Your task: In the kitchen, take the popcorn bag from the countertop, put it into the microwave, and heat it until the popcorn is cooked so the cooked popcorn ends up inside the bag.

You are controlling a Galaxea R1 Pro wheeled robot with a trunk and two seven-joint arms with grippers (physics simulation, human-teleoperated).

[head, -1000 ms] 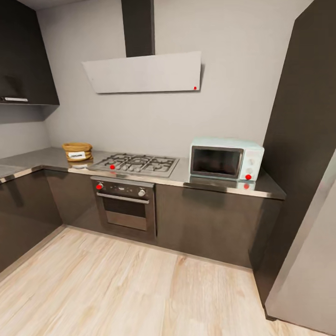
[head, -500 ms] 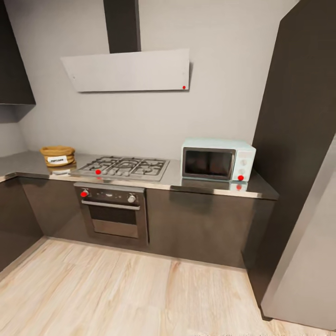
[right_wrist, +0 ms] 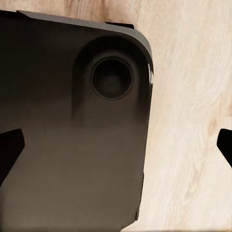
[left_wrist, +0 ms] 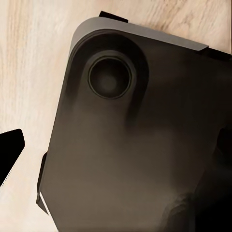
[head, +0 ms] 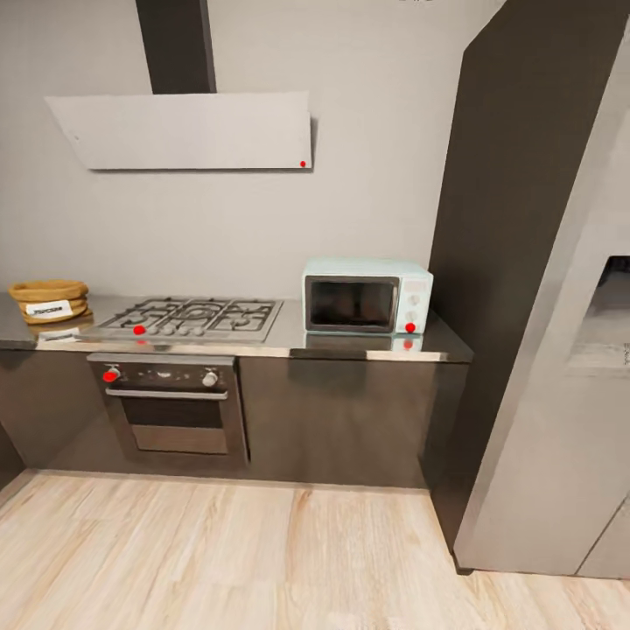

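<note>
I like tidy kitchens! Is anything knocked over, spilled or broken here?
Nothing stands out. The popcorn bag sits upright on the countertop, the microwave stands square with its door shut, and the floor shows no spill.

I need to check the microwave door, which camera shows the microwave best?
The head view: the microwave sits in plain sight at the right end of the countertop, dark glass door shut and facing the camera. The wrist views look down at the robot's dark base and wood floor instead.

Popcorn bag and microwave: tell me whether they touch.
Apart. The head view shows the popcorn bag at the countertop's left end and the microwave toward its right, with the hob between them.
</note>
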